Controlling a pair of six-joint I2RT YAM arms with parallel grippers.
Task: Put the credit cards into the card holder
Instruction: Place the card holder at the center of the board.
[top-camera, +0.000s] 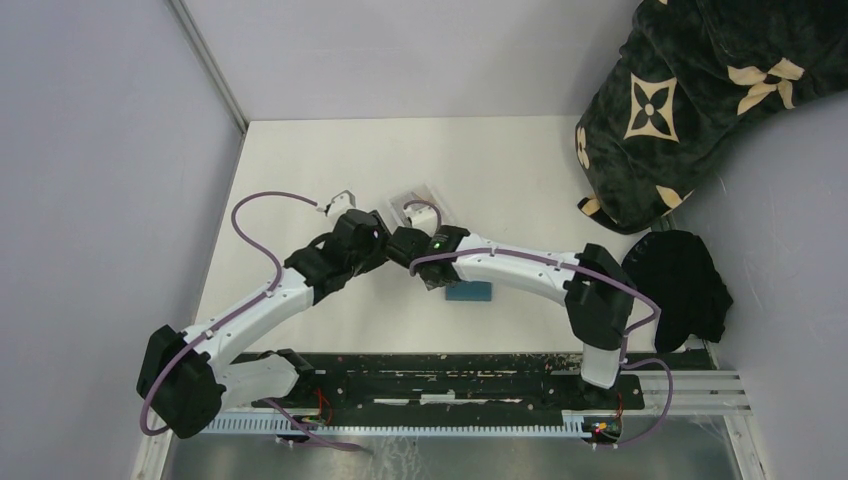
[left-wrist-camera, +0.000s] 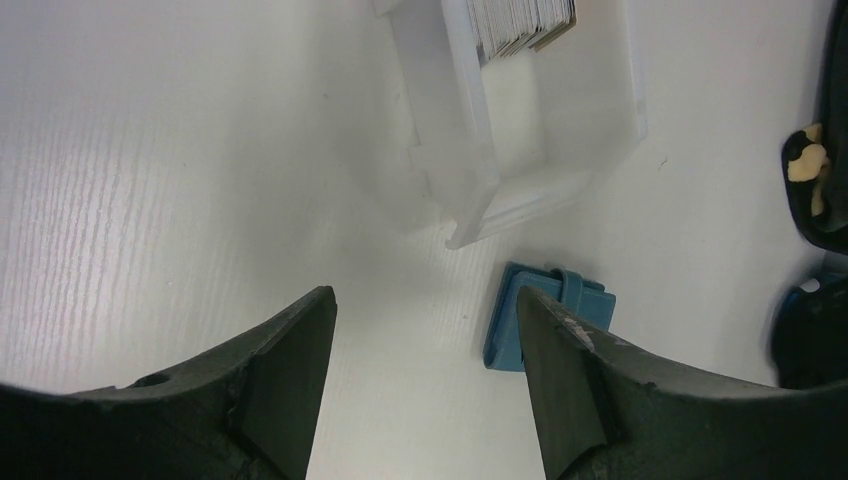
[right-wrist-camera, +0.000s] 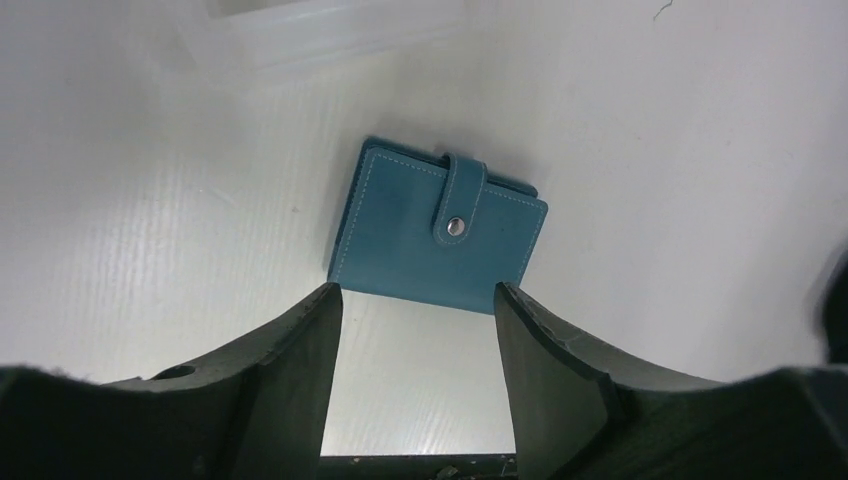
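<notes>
The teal card holder (right-wrist-camera: 435, 230) lies shut on the white table, snap tab fastened. It also shows in the top view (top-camera: 472, 292) and in the left wrist view (left-wrist-camera: 552, 308), partly behind a finger there. My right gripper (right-wrist-camera: 415, 300) is open and empty, hovering just near of the holder's front edge (top-camera: 437, 272). A stack of greyish credit cards (left-wrist-camera: 520, 22) stands in the far end of a clear plastic tray (left-wrist-camera: 470, 170). My left gripper (left-wrist-camera: 425, 330) is open and empty, above bare table short of the tray (top-camera: 385, 245).
The clear tray (top-camera: 420, 203) sits mid-table, just beyond both grippers, and its edge shows in the right wrist view (right-wrist-camera: 300, 35). A dark patterned blanket (top-camera: 690, 100) and a black cloth (top-camera: 685, 285) lie at the right. Walls close the left and back.
</notes>
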